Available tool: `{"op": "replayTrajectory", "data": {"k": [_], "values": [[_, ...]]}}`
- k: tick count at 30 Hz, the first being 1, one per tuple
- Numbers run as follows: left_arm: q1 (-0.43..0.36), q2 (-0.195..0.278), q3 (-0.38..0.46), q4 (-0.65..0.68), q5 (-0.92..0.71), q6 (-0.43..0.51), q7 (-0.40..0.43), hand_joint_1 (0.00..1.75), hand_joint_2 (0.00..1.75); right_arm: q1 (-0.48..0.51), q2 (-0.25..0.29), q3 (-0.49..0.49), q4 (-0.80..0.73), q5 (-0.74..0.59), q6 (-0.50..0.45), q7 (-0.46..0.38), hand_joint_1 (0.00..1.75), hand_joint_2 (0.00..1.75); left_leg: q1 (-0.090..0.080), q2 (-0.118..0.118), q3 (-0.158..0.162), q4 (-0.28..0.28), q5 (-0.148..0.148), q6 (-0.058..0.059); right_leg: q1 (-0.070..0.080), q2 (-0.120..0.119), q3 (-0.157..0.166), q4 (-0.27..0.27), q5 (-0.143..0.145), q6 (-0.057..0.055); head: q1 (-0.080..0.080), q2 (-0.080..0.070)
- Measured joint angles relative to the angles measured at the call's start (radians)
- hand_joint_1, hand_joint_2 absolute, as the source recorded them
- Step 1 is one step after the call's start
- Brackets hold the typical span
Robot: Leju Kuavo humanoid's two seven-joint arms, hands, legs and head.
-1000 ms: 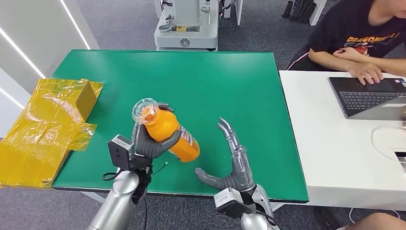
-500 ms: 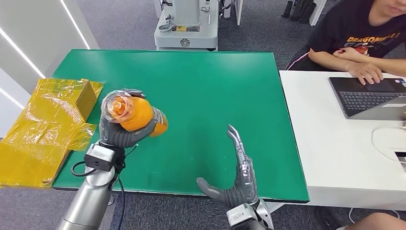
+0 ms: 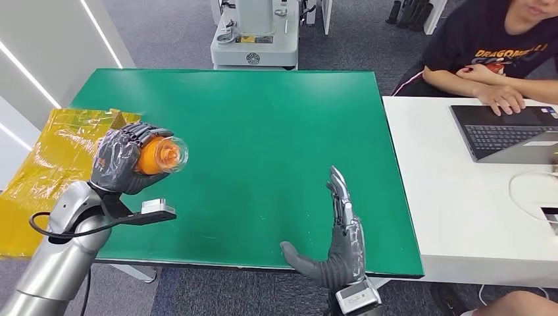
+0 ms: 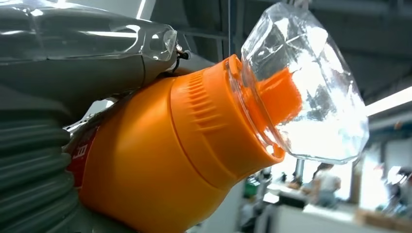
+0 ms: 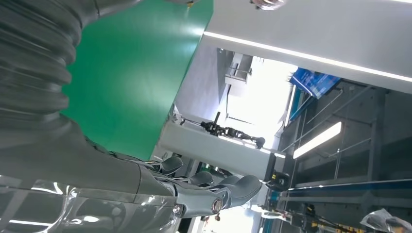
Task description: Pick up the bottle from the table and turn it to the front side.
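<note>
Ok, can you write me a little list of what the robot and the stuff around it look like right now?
bottle: orange bottle with a clear cap, lifted off the table
left hand: left hand grips the bottle near the table's left edge
right hand: right hand open, fingers straight, holding nothing
table: green table
on table: yellow wrapped box
nearby: person at a laptop

Glossy orange plastic bottle (image 4: pixel 160 165), clear cap (image 4: pixel 311 82)
</note>
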Motion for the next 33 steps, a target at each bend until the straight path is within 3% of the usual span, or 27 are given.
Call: {"op": "replayTrajectory", "data": {"k": [8, 17, 26, 33], "values": [[-0.025, 0.13, -0.05, 0.112, -0.24, 0.006, 0.057, 1.75, 1.75, 0.017, 0.017, -0.019, -0.02, 0.004, 0.021, -0.009, 0.0, 1.75, 0.0, 0.001, 0.0, 0.0, 0.0, 0.0, 0.0, 0.0, -0.001, 0.0, 0.0, 0.0, 0.0, 0.0], [-0.089, 0.169, -0.112, 0.238, -0.29, -0.042, 0.053, 1.75, 1.75, 0.025, 0.025, -0.022, -0.025, 0.006, 0.037, -0.011, 0.0, 1.75, 0.0, 0.0, 0.0, 0.0, 0.0, 0.0, 0.0, 0.0, -0.001, 0.0, 0.0, 0.0, 0.0, 0.0], [-0.32, 0.11, -0.266, 0.653, -0.381, -0.097, 0.013, 1.75, 1.75, 0.026, 0.035, -0.023, -0.025, 0.013, 0.038, -0.014, 0.0, 1.75, 0.0, 0.001, -0.001, 0.0, 0.0, -0.001, 0.0, 0.001, -0.001, 0.0, 0.001, -0.001, 0.0, 0.0], [-0.433, 0.04, -0.348, 0.883, -0.435, -0.166, 0.035, 1.75, 1.75, 0.026, 0.035, -0.023, -0.017, 0.012, 0.015, -0.023, 0.0, 1.75, 0.0, 0.0, -0.001, 0.001, 0.0, -0.001, 0.0, 0.0, -0.002, 0.0, 0.001, -0.001, 0.0, 0.0]]}}
